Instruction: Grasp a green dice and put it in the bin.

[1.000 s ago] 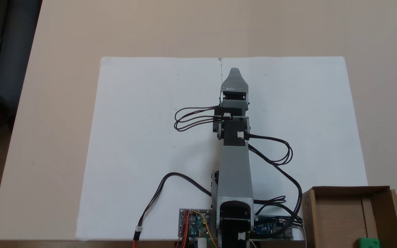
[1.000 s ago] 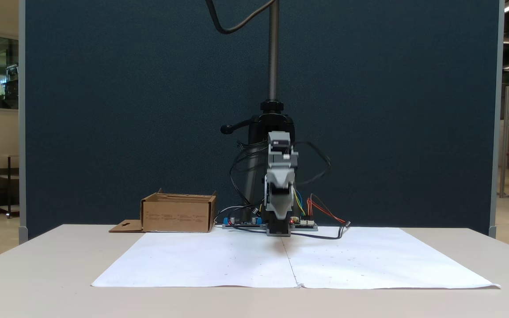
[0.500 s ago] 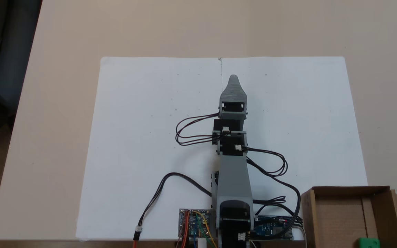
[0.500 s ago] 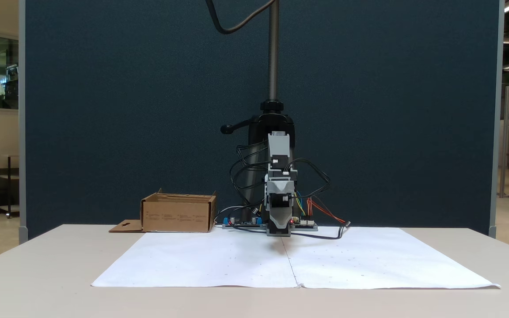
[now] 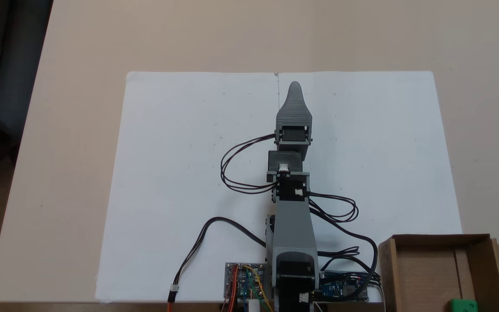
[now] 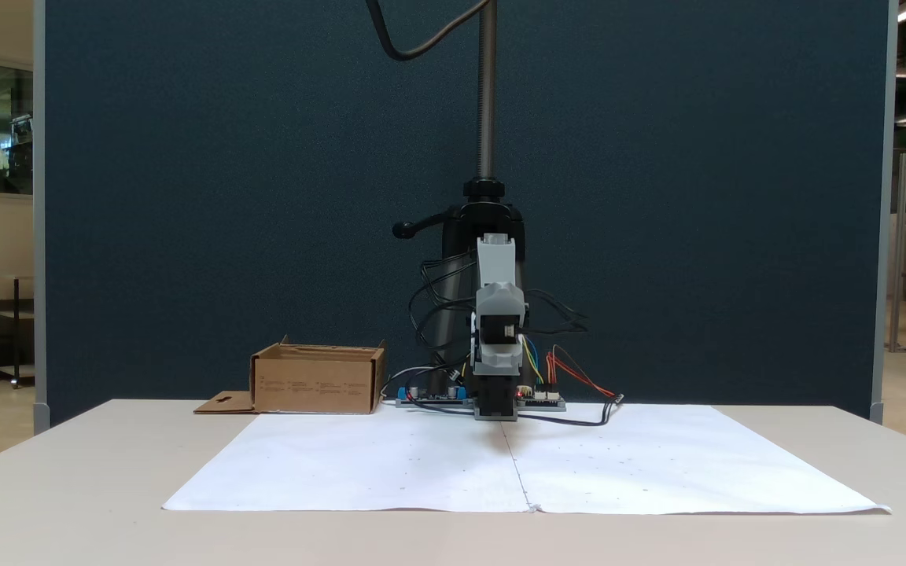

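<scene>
Green dice (image 5: 463,305) already lies inside the bin (image 5: 479,239); delivery looks done.
Cardboard bin sits beside the arm's base, the dice its sole visible content. Gripper (image 5: 295,86) stretched well away from the bin over white paper (image 5: 180,151), carrying nothing; jaws stacked, gap can't be read. Next, judged: retract, park.

readable text: none | bin (image 6: 317,383) side: faint printed lines, too small to read | circuit boards (image 5: 244,281): markings illegible

Bright green dice (image 5: 463,305) in a brown bin (image 5: 483,264), white paper (image 5: 180,173), grey arm (image 5: 292,225)
</scene>
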### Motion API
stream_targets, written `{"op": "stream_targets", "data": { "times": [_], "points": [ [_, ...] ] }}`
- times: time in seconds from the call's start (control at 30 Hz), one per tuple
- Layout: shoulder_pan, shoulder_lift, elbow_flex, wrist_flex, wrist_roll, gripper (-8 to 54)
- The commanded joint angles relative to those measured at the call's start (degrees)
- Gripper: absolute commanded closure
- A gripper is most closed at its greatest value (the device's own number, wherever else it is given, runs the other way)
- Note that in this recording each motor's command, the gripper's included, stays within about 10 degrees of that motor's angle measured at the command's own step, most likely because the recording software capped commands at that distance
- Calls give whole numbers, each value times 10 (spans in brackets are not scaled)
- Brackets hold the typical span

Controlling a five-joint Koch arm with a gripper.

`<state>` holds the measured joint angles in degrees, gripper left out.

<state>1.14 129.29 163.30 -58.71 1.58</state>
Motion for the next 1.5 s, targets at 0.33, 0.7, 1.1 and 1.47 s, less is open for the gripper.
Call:
{"op": "stream_targets", "data": {
  "times": [0.33,0.7,1.1,1.47],
  "points": [
    [8,67,159,-272,24,22],
    [7,64,162,-431,25,11],
    [7,63,162,-426,25,10],
    [11,62,162,-383,24,10]
  ]
}}
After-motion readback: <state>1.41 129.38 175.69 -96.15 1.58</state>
